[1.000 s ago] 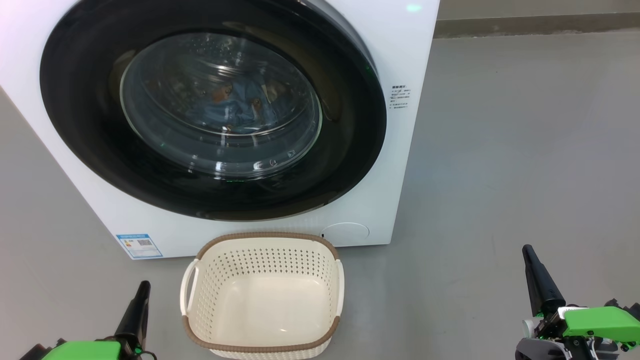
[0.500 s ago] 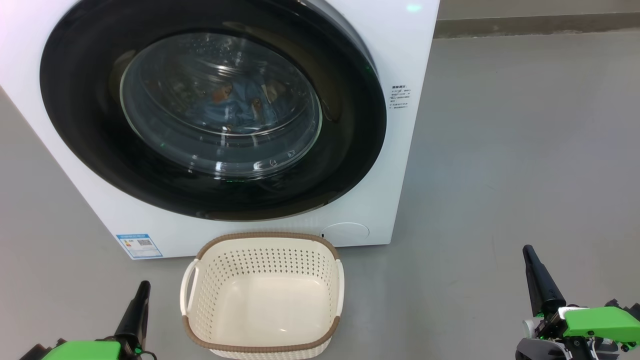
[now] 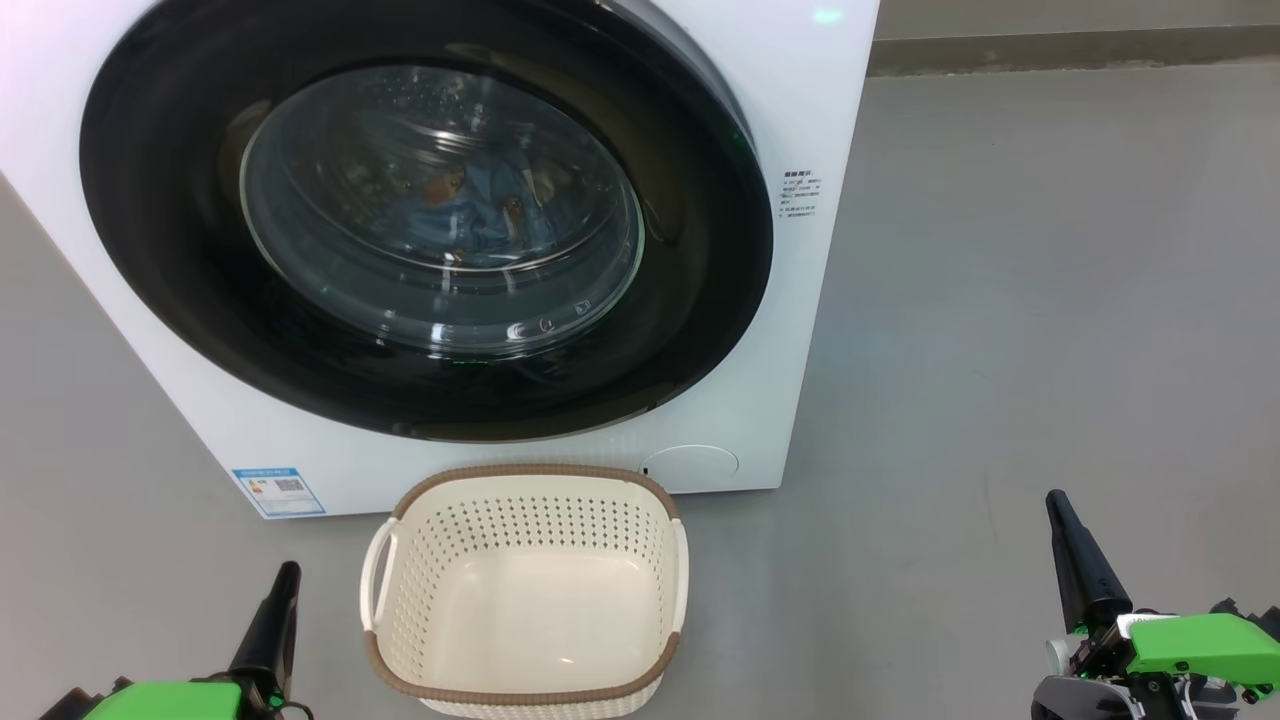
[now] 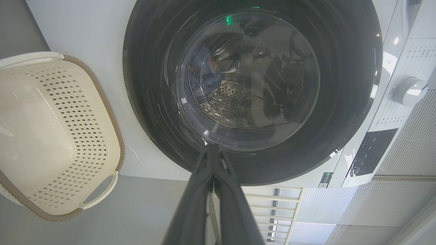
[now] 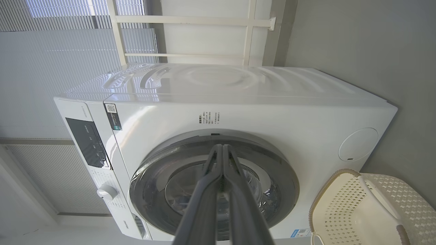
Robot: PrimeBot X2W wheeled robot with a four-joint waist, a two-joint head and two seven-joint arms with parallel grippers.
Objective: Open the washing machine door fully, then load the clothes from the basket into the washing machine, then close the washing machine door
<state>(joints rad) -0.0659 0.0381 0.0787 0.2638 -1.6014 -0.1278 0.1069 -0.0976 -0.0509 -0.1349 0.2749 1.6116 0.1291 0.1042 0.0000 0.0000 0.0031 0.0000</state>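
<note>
From the head: unchanged against a second ago and half a second ago, framing included. Shut flat against the white washing machine (image 3: pixel 810 110), the washing machine door (image 3: pixel 180 300), with the clothes (image 3: pixel 470 215) lying behind its window (image 3: pixel 560 300), light blue with orange-brown spots. On the grey floor (image 3: pixel 1000 300) just in front of the machine and below the door, the basket (image 3: pixel 520 470), bare cream bottom showing; blue label sticker (image 3: pixel 279 491) on the machine's front to its left, round cover (image 3: pixel 690 463) just behind its right corner. At lower left, the left gripper (image 3: pixel 289 572), near the basket's left side but apart from it, fingers pressed together on nothing. At lower right, the right gripper (image 3: pixel 1053 498), well apart from basket and machine, likewise pinched together, holding nothing. From the left wrist: both fingers meeting in one point, aimed at the lower edge of the window, contact impossible to tell; clothes low in the perforated drum (image 4: pixel 231 98) behind the glass; basket at that view's left, beside the machine; white dial (image 4: pixel 410 91) at far right. From the right wrist: fingers closed tip to tip before the door's upper rim; door seated in its frame; basket at lower right, near the round cover.
</note>
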